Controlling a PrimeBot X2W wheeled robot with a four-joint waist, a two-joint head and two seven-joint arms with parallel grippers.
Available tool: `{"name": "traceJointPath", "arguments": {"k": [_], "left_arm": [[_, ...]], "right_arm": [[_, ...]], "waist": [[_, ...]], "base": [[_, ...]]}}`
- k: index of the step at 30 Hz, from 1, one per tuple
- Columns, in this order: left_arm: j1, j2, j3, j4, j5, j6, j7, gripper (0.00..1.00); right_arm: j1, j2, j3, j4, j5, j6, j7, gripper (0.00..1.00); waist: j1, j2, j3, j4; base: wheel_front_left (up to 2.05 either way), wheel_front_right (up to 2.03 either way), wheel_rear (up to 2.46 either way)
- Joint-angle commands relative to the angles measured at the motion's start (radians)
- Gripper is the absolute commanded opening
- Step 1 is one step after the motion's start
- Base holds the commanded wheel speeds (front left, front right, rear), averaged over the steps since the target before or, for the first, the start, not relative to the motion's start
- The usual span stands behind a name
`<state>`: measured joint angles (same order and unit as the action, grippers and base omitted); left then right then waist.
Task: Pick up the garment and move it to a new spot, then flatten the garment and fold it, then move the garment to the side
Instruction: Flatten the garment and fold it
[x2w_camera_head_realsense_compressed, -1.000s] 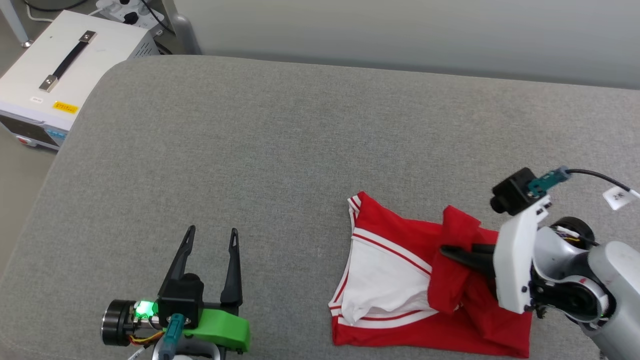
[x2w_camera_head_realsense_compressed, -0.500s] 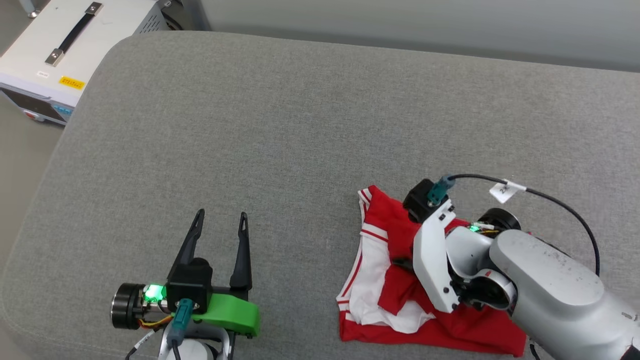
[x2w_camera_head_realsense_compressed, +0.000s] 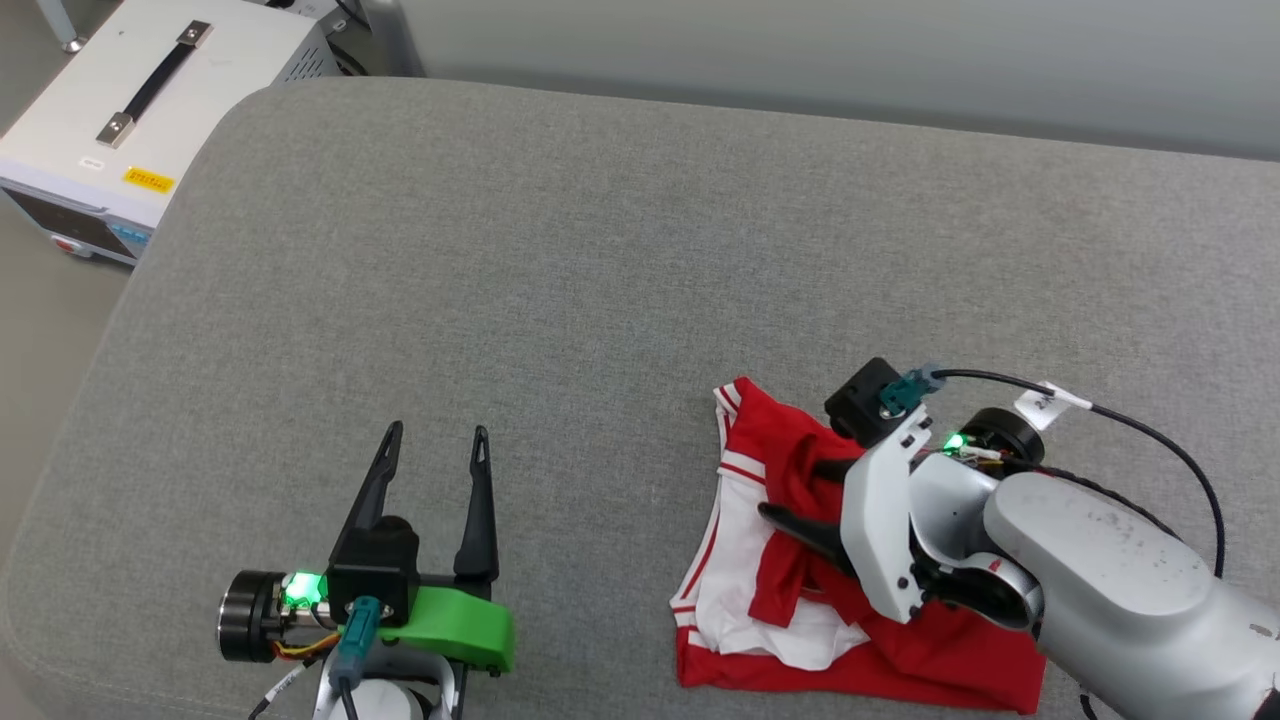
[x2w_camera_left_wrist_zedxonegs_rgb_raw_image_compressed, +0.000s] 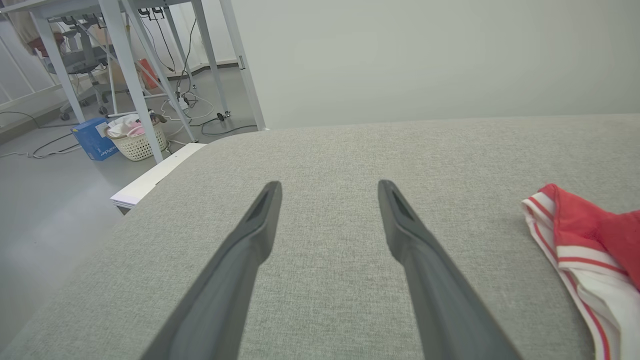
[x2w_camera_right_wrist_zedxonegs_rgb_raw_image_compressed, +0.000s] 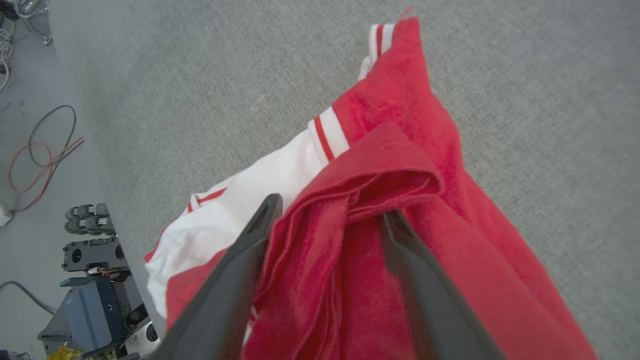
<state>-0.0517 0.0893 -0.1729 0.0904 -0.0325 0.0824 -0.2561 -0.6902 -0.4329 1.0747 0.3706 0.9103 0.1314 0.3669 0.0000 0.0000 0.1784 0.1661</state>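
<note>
The garment (x2w_camera_head_realsense_compressed: 900, 670), a red jersey with white sleeves and striped trim, lies crumpled at the front right of the grey cushion (x2w_camera_head_realsense_compressed: 600, 280). My right gripper (x2w_camera_head_realsense_compressed: 800, 490) lies over its middle and is open. A raised red fold of the garment (x2w_camera_right_wrist_zedxonegs_rgb_raw_image_compressed: 390, 110) sits loose between and over its fingers (x2w_camera_right_wrist_zedxonegs_rgb_raw_image_compressed: 250, 240). My left gripper (x2w_camera_head_realsense_compressed: 437, 432) hovers open and empty over bare cushion to the garment's left. In the left wrist view the left gripper (x2w_camera_left_wrist_zedxonegs_rgb_raw_image_compressed: 328, 185) points across the cushion, and the garment's striped edge (x2w_camera_left_wrist_zedxonegs_rgb_raw_image_compressed: 590, 235) shows at the right.
A white box with a black handle (x2w_camera_head_realsense_compressed: 130, 100) stands beyond the cushion's far left corner. Table legs (x2w_camera_left_wrist_zedxonegs_rgb_raw_image_compressed: 130, 75), a basket (x2w_camera_left_wrist_zedxonegs_rgb_raw_image_compressed: 137, 142) and cables are on the floor there. Floor and equipment (x2w_camera_right_wrist_zedxonegs_rgb_raw_image_compressed: 90, 280) lie past the cushion's near edge.
My right gripper carried a red flap leftward over the white sleeve, then opened and released it. The head camera shifted. My left gripper stayed open and still.
</note>
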Motion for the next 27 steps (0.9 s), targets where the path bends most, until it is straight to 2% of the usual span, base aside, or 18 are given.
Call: {"name": "traceJointPath", "arguments": {"k": [1,7,12,18,22,27], "left_arm": [[0.002,-0.003,0.005,0.0,0.01,-0.003,-0.006,1.0],[0.028,0.001,0.017,-0.006,0.009,0.0,-0.006,1.0],[0.041,0.004,0.022,-0.015,0.011,0.0,-0.006,1.0],[0.055,0.01,0.027,-0.035,0.014,0.0,-0.006,1.0],[0.06,0.013,0.027,-0.046,0.015,-0.002,-0.006,1.0],[0.068,0.016,0.03,-0.056,0.014,-0.002,-0.006,1.0]], "right_arm": [[-0.016,-0.022,-0.01,-0.025,-0.005,-0.001,-0.042,1.0],[0.013,-0.106,-0.089,-0.11,-0.076,-0.001,-0.208,1.0],[0.081,-0.109,-0.276,-0.104,-0.224,-0.001,-0.399,1.0],[0.218,-0.015,-0.596,-0.066,-0.438,-0.001,-0.569,1.0],[0.318,0.07,-0.797,-0.096,-0.589,-0.001,-0.609,1.0],[0.444,0.175,-0.966,-0.191,-0.722,-0.001,-0.625,1.0]], "waist": [[0.0,0.0,-0.022,-0.012],[0.0,0.0,-0.063,-0.044],[0.0,0.0,-0.086,-0.073],[0.0,0.0,-0.108,-0.102],[0.0,0.0,-0.117,-0.112],[0.0,0.0,-0.128,-0.12]], "base": [[0.0,0.0,0.0],[0.0,0.0,0.0],[0.0,0.0,0.0],[0.0,0.0,0.0],[0.0,0.0,0.0],[0.0,0.0,0.0]]}}
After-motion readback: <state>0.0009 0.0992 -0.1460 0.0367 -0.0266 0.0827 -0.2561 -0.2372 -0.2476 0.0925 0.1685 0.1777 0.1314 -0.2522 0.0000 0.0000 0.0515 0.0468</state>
